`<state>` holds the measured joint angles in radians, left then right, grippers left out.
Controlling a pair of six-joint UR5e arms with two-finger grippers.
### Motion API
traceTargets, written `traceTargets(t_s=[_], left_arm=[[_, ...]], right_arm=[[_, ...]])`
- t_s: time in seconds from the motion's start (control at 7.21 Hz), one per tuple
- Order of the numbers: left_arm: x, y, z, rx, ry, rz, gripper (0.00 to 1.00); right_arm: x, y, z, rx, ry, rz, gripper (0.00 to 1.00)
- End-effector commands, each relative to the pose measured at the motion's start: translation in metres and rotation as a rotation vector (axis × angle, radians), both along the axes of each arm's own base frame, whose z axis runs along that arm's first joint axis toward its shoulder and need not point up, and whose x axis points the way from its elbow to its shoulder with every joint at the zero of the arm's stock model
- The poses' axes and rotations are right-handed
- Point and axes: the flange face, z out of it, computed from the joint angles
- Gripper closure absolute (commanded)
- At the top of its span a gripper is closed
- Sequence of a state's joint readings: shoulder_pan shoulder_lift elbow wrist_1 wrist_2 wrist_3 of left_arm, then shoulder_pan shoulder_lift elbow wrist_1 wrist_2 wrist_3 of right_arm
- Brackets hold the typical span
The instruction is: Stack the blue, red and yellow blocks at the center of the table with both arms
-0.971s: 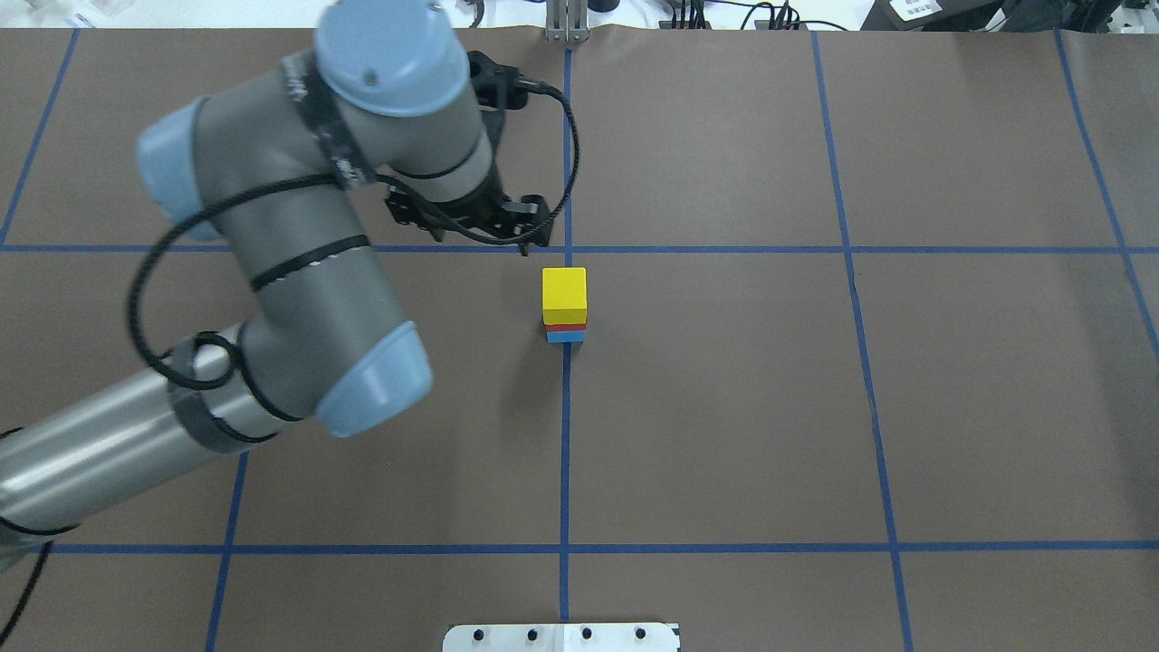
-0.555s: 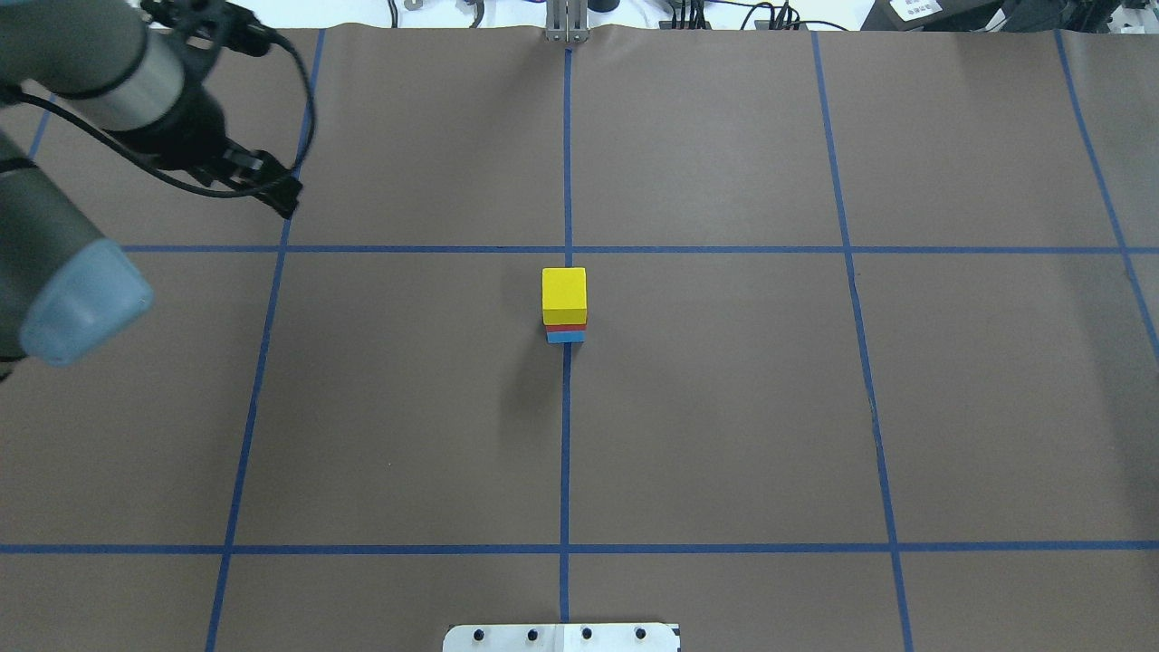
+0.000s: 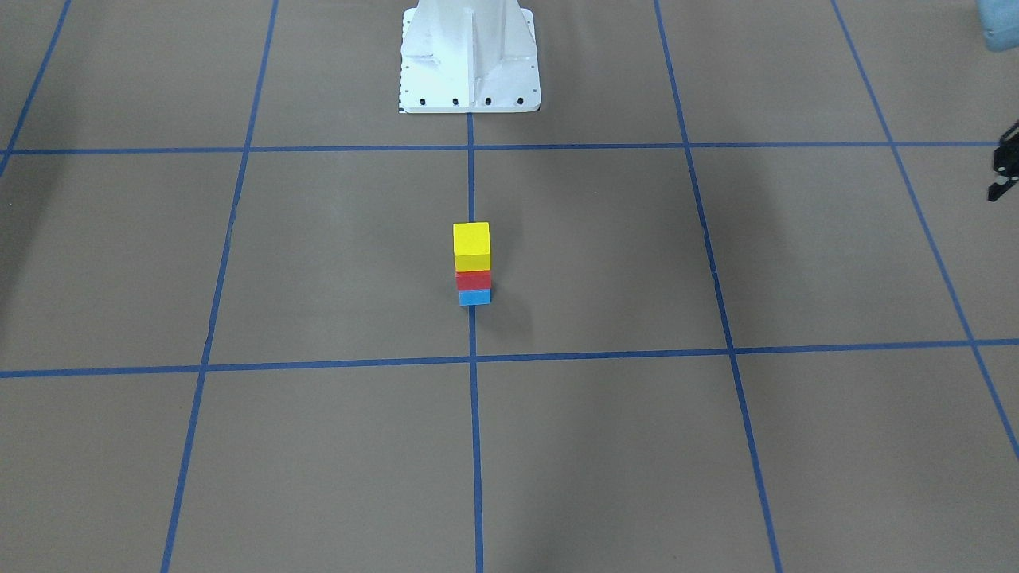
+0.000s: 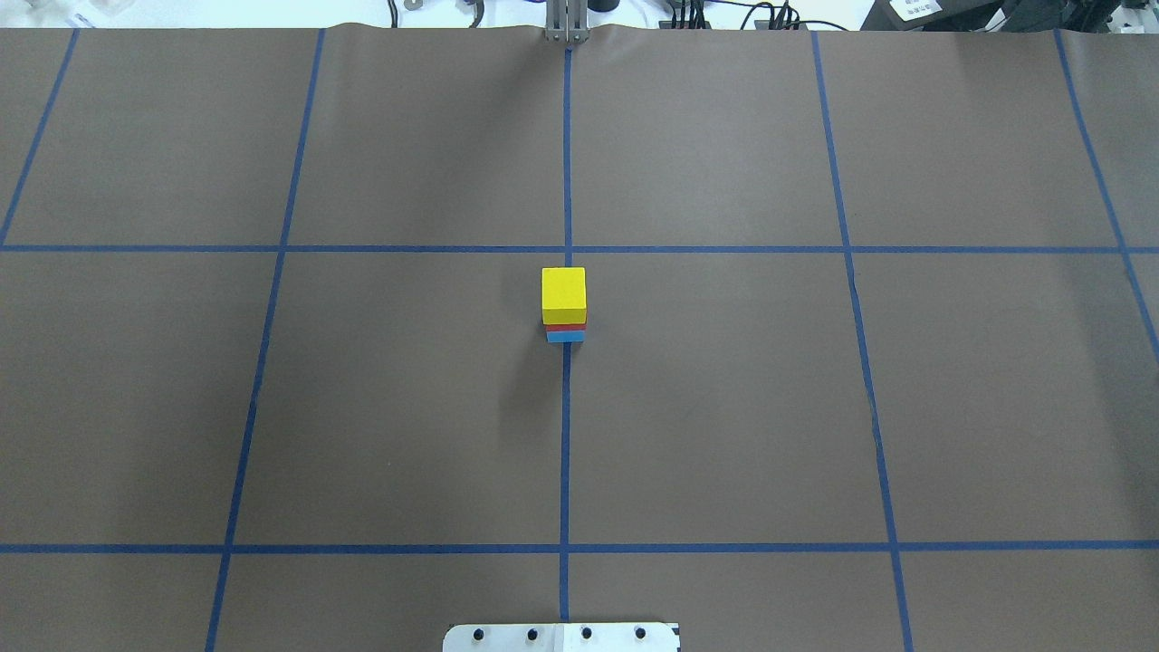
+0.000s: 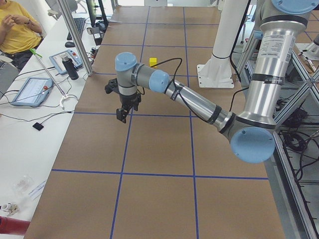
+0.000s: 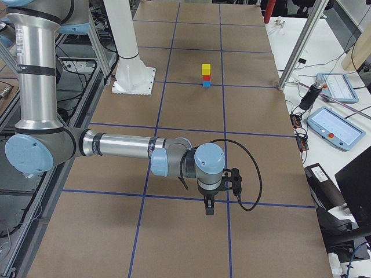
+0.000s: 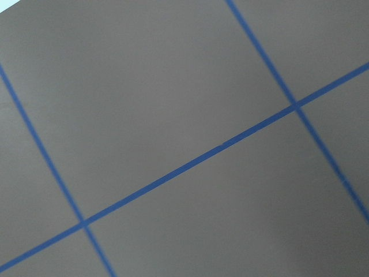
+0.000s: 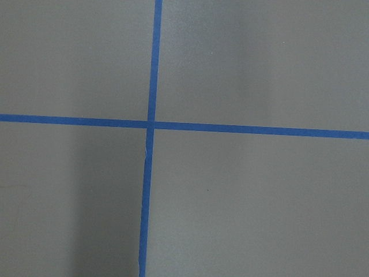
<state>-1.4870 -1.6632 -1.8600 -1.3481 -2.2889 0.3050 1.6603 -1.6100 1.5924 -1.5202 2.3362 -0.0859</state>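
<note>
A yellow block [image 4: 563, 294] stands on a red block [image 4: 566, 326], which stands on a blue block [image 4: 566, 336], at the table's centre. The stack is upright in the front-facing view: yellow [image 3: 471, 245], red [image 3: 474, 280], blue [image 3: 474, 298]. No gripper touches it. My left gripper [image 5: 121, 115] hangs over the table's left end, far from the stack; only a black sliver of it [image 3: 1003, 171] shows in the front-facing view. My right gripper [image 6: 209, 208] hangs over the right end. The left one is open; I cannot tell whether the right one is open or shut. Both wrist views show only bare paper and tape lines.
The white robot pedestal [image 3: 470, 56] stands at the table's far edge behind the stack in the front-facing view. Blue tape lines grid the brown paper. A side desk with tablets [image 5: 30, 89] and a seated person [image 5: 17, 30] lies along the long side opposite the pedestal.
My left arm has swung away from beside the stack to the left and out of the overhead view. The stack has not moved.
</note>
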Motion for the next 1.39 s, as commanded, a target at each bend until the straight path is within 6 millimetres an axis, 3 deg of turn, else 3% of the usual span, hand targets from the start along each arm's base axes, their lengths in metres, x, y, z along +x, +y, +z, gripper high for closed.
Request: traceTargets(t_s=[0.0, 0.14, 0.28, 0.56, 0.83, 0.97, 1.11, 1.25], left_arm=[[-0.054, 0.038, 0.109, -0.157, 0.02, -0.062, 0.0], [-0.058, 0.044, 0.121, -0.176, 0.021, -0.073, 0.0], [-0.079, 0.054, 0.121, -0.18, 0.025, -0.122, 0.0], [-0.089, 0.064, 0.117, -0.251, 0.039, -0.233, 0.0], [-0.089, 0.065, 0.102, -0.3, 0.045, -0.324, 0.0], [-0.087, 0.065, 0.115, -0.335, 0.035, -0.322, 0.0], [-0.088, 0.058, 0.118, -0.328, 0.04, -0.325, 0.0], [-0.089, 0.063, 0.116, -0.315, 0.035, -0.325, 0.0]], right_arm=[[0.0, 0.0, 0.0, 0.001, 0.0, 0.001, 0.0], [0.0, 0.0, -0.001, 0.002, 0.0, -0.001, 0.0], [0.0, 0.0, -0.001, 0.002, 0.0, -0.001, 0.0], [0.001, 0.0, 0.0, 0.001, 0.002, 0.001, 0.0], [0.0, 0.0, 0.0, 0.0, 0.0, 0.001, 0.0], [0.0, 0.001, 0.001, -0.003, 0.001, 0.002, 0.0], [0.0, 0.002, 0.001, -0.002, 0.0, -0.001, 0.0], [0.0, 0.002, 0.001, -0.003, 0.0, 0.001, 0.0]])
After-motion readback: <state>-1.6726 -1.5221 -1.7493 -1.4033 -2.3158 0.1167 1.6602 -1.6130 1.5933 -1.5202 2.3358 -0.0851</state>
